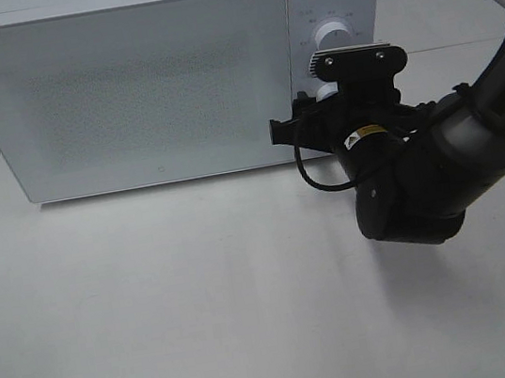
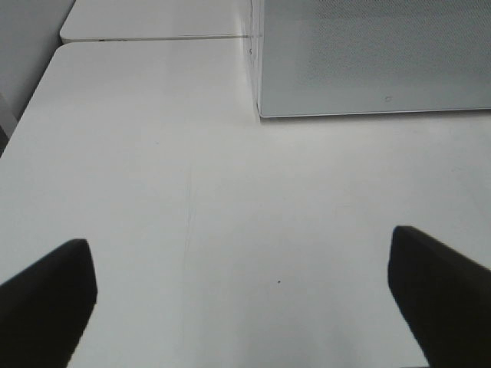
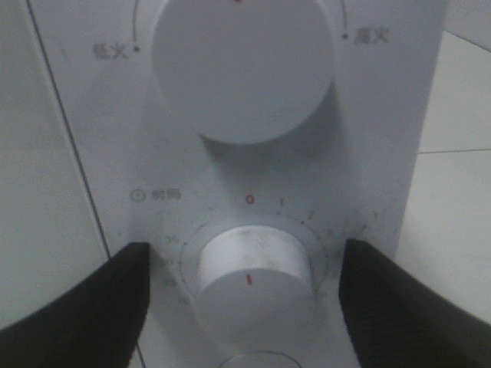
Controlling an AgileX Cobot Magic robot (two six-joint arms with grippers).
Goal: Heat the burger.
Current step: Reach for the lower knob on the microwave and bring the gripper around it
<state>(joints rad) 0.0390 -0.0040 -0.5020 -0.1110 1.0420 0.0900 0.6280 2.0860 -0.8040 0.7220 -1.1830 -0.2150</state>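
Right hand (image 3: 245, 251) flanks the lower knob (image 3: 249, 270) of the shut microwave (image 1: 123, 85).

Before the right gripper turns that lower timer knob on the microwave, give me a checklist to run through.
1. The microwave door is shut: ok.
2. The burger is inside: cannot tell; nothing shows through the door.
3. The right gripper is centred on the timer knob: ok, straddling it.
4. Its fingers grip the knob: not ok; gaps show on both sides.
5. The left gripper is out of the way: ok, open over the table.
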